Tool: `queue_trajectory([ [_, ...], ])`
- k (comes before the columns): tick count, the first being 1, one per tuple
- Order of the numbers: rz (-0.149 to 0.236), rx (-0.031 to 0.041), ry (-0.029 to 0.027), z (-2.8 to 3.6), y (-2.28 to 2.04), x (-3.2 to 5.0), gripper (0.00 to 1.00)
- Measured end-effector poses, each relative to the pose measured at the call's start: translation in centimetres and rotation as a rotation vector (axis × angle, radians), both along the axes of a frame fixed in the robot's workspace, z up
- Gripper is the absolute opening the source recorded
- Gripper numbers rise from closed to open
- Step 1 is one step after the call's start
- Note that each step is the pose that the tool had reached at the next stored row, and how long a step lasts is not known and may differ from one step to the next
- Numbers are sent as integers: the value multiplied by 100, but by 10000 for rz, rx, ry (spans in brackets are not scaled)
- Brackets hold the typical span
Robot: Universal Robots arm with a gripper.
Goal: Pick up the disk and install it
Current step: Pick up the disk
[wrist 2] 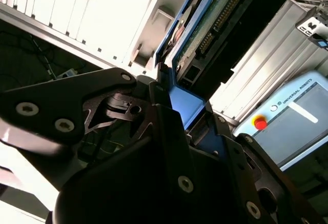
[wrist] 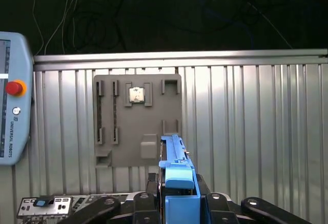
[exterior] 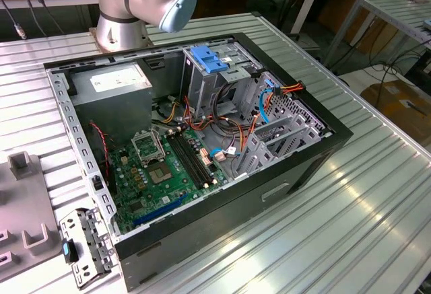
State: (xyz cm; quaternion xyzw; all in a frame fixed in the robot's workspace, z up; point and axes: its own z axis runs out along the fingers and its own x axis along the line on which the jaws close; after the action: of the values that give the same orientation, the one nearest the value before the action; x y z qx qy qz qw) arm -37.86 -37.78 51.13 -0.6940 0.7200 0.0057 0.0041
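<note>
An end effector (wrist: pixel 179 204) with black fingers (wrist: pixel 105 207) is closed on the disk (wrist: pixel 178 175), which it holds on edge above a ribbed metal bench (wrist: pixel 256 131). In the first wrist view the disk stands thin-side on between the fingers, its blue plastic frame facing the camera and its silver body running away from it. In the second wrist view the disk's underside shows, with a green circuit board and a row of connector pins, and a blue rail along its edge. Below the held disk, a flat grey fixture plate (wrist: pixel 137 119) with slots and raised blocks lies on the bench. Beside the plate is a pale control pendant (wrist: pixel 13 96) with a red button. In the exterior view an open computer case (exterior: pixel 323 139) lies on its side on the bench. Inside it are a green motherboard (exterior: pixel 168 166), a grey power supply (exterior: pixel 118 82) and a metal drive cage (exterior: pixel 202 89) topped by a blue plastic piece (exterior: pixel 211 60). The base of the robot arm (exterior: pixel 135 5) stands behind the case.
</note>
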Motion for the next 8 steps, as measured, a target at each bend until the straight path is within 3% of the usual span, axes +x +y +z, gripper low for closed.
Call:
queue_trajectory([
  [7,-2,0,0,0,0,167,37],
  [8,-3,0,-1,-1,-1,279,37],
])
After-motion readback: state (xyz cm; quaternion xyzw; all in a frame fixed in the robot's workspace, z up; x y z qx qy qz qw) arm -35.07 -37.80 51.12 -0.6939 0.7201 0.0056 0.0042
